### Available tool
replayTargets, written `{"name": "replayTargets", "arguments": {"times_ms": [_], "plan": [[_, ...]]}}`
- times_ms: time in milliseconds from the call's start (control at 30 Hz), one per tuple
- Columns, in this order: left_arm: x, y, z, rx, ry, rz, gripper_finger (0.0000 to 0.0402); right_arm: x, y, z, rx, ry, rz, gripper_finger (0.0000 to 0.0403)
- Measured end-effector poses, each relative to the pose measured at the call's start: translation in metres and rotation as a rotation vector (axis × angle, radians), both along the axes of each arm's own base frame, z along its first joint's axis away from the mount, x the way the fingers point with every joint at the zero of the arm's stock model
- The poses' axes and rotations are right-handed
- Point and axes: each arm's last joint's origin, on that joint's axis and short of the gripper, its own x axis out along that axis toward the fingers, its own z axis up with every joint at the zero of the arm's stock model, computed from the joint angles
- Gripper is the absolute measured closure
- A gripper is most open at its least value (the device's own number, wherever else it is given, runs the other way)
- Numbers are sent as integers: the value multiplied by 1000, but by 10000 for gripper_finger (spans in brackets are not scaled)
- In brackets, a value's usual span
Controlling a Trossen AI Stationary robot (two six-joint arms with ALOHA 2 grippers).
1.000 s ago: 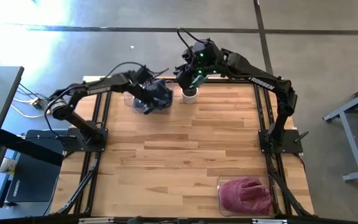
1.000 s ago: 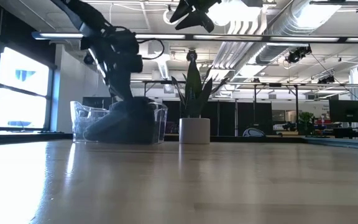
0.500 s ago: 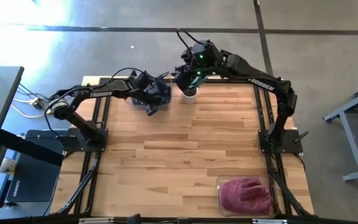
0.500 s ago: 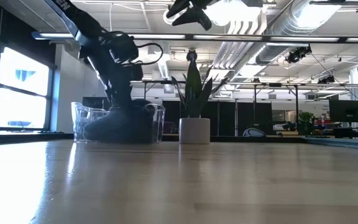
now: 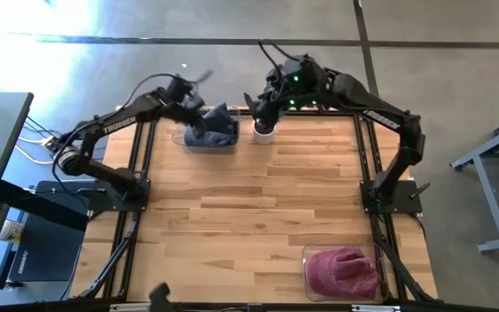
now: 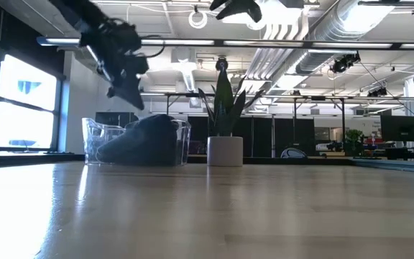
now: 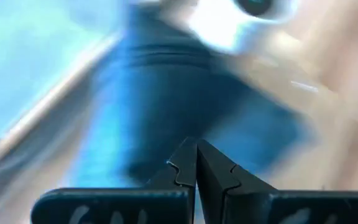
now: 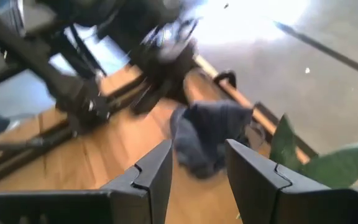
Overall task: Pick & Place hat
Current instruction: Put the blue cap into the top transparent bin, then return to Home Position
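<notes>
Left gripper (image 6: 124, 85): fingers together, empty, lifted off the dark hat (image 5: 215, 130).
Hat: lies in the clear bin (image 6: 95, 137), far left.
Meaning: placement apparently done.
Right gripper (image 5: 256, 106): parted, empty.

Left gripper (image 7: 196, 163): dark fingers pressed together, holding nothing. Beyond: blurred blue hat (image 7: 166, 106); pale wooden tabletop (image 7: 347, 118).

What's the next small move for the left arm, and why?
Probably retract it toward its own side. The blue hat lies in the clear bin at the far edge, and the left gripper hangs shut and empty above it. The right gripper waits open above the potted plant.
</notes>
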Motion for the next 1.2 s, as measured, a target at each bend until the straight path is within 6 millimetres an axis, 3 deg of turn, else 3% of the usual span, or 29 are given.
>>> {"name": "replayTargets", "arguments": {"times_ms": [133, 233, 367, 533, 733, 900, 1033, 1200], "plan": [[-18, 28, -27, 3, -31, 107, 401, -9, 23, 4, 26, 50, 25, 261], [-19, 37, -47, -20, -73, 95, 401, -17, 43, 10, 43, 59, 50, 261], [-21, 40, -57, -13, -85, 66, 401, -28, 72, 19, 42, 57, 68, 261], [-20, 34, -44, -7, -78, 34, 401, -58, 102, 34, 57, 58, 119, 261], [-37, 6, 14, 86, -164, 17, 401, -96, 128, 29, 115, 25, 231, 261], [-51, -40, 53, 96, -293, -7, 401, -151, 135, -3, 204, -74, 227, 261], [-65, -75, 75, 83, -400, -18, 401, -191, 139, -45, 272, -303, 247, 262], [-72, -103, 88, 12, -512, -40, 401, -195, 142, -126, 150, -613, 305, 281]]}}
